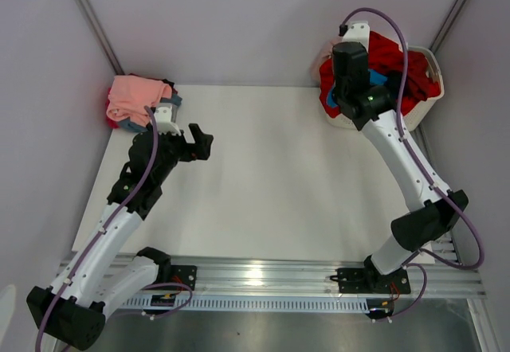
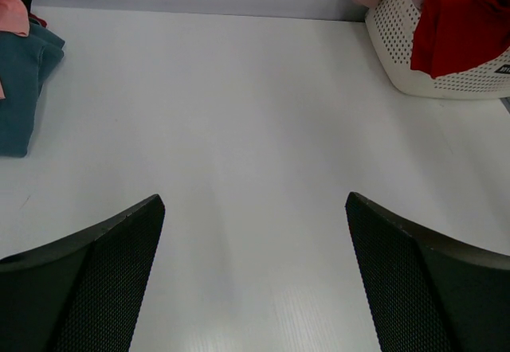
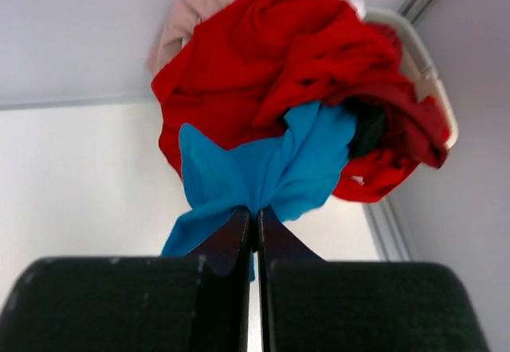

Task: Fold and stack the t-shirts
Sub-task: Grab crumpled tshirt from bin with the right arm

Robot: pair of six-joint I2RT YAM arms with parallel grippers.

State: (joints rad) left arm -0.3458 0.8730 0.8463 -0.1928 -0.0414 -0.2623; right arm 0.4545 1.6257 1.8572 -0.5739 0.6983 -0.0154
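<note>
My right gripper (image 3: 256,211) is shut on a fold of the bright blue t-shirt (image 3: 271,165), which trails out of a heap of red t-shirts (image 3: 295,57) in the white basket (image 3: 426,69). From above, the right gripper (image 1: 351,101) hangs over the basket (image 1: 426,61) at the back right. A folded stack with a salmon pink tee (image 1: 137,97) on top lies at the back left; its slate blue tee (image 2: 20,89) shows in the left wrist view. My left gripper (image 2: 255,232) is open and empty, high over the bare table, just right of the stack in the top view (image 1: 199,141).
The white table (image 1: 279,177) lies between the stack and the basket. Grey walls close the back and sides. A metal rail (image 1: 279,276) runs along the near edge.
</note>
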